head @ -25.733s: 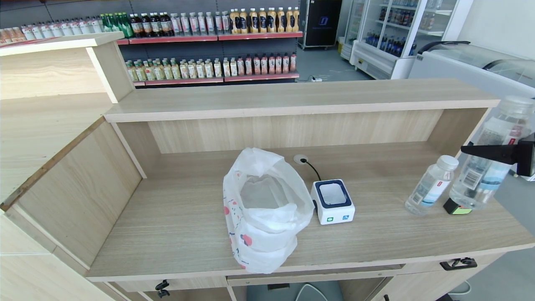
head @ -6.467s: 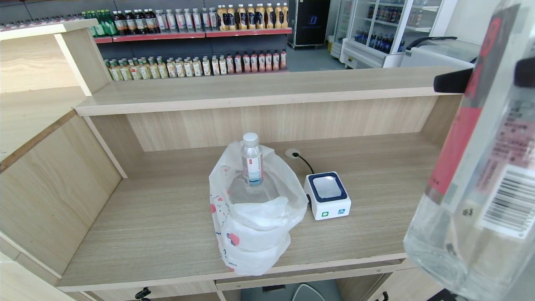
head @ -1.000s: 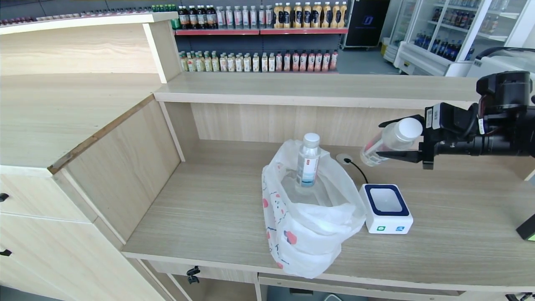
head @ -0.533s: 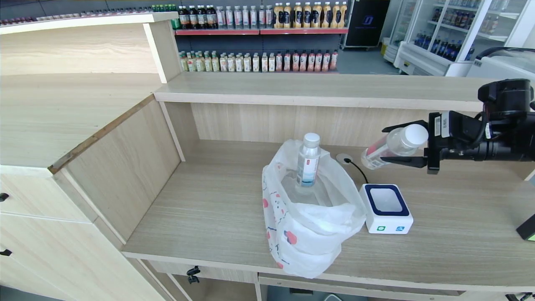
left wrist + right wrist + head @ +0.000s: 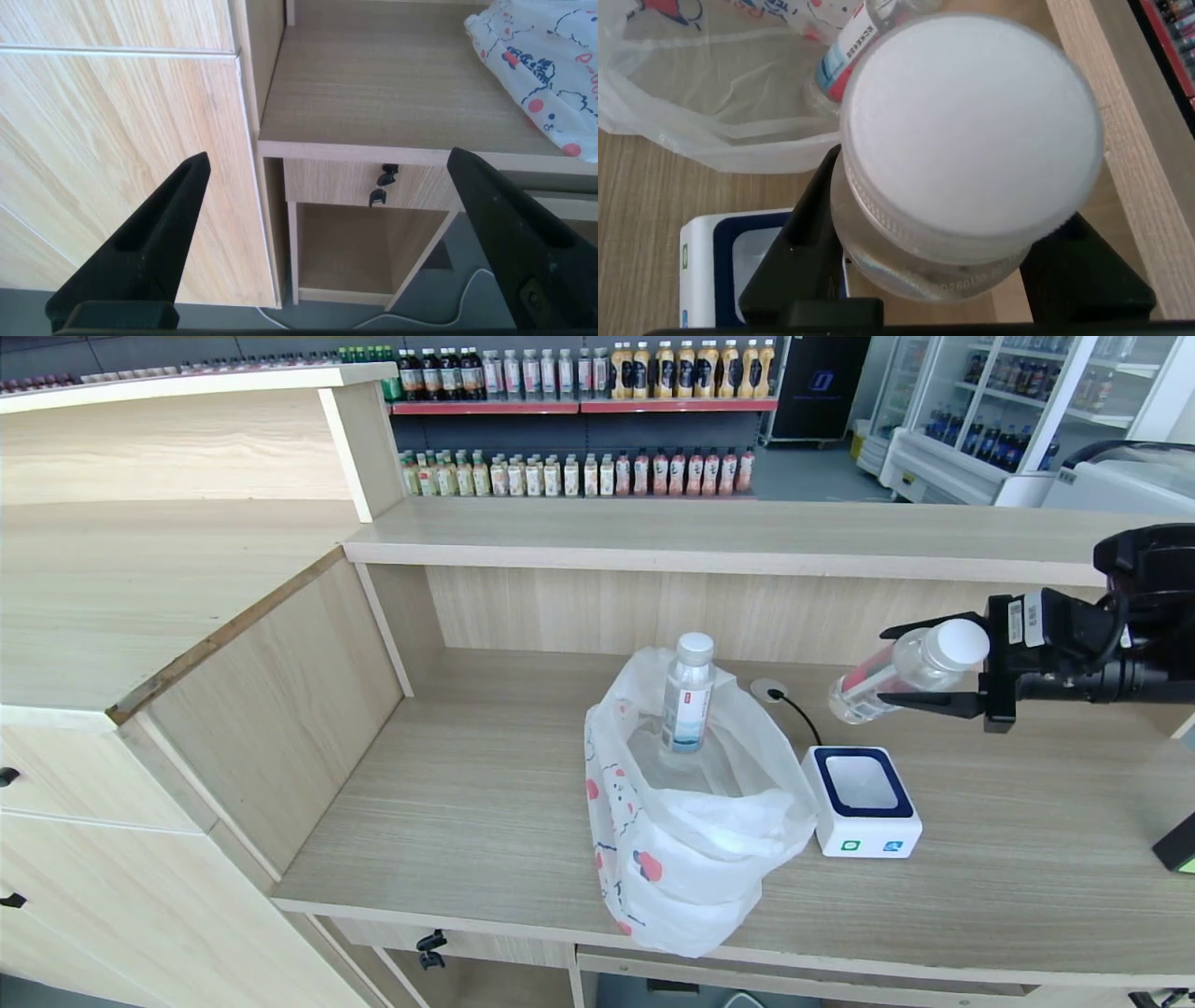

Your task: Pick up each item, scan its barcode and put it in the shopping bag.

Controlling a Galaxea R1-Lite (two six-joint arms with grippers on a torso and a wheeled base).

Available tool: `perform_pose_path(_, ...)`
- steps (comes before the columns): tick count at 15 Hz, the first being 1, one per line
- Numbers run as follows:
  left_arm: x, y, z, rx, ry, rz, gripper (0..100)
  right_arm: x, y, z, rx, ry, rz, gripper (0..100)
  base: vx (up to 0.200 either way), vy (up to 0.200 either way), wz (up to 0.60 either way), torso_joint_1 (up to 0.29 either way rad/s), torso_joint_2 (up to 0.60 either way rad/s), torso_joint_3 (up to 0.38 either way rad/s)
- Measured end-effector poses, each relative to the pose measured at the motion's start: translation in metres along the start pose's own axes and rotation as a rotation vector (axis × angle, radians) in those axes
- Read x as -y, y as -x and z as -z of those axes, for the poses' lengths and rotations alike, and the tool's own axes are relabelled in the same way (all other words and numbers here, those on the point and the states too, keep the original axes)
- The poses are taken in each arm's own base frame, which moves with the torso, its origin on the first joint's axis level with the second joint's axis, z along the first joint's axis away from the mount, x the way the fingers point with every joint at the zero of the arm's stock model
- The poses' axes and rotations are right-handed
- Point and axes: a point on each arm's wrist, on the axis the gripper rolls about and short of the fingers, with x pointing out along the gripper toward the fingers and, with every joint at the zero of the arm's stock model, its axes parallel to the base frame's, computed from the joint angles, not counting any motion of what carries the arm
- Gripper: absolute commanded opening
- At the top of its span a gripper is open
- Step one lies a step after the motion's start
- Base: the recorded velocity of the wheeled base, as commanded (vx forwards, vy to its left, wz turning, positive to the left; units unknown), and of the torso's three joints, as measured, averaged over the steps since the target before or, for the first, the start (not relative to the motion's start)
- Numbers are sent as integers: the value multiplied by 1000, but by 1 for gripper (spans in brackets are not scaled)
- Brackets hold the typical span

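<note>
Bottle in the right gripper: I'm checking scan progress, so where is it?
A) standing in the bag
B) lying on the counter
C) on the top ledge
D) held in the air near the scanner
D: the right gripper holds the bottle tilted in the air, just above the scanner; it is a second bottle that stands in the bag.

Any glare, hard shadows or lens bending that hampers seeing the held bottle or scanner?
Head view: soft even light, no hard shadows; far fridges lean outward; the scanner has a pale, perhaps reflecting window. Right wrist view: the held bottle has its bright white cap near the lens; the gripper's left finger hides part of the scanner. Left wrist view: the left gripper shows as dark silhouettes.
</note>
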Motion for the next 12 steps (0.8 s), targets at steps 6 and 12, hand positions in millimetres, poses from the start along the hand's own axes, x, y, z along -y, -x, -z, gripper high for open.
perform_pose_path(6, 0, 0, 0, 0, 0, 1, 100, -15, -1, 2, -5, 14, -89, 0, 0, 0, 0, 0, 0, 0)
perform_pose_path(12, 0, 0, 0, 0, 0, 0, 100, -15, -4, 6, 5, 74, -99, 0, 0, 0, 0, 0, 0, 0)
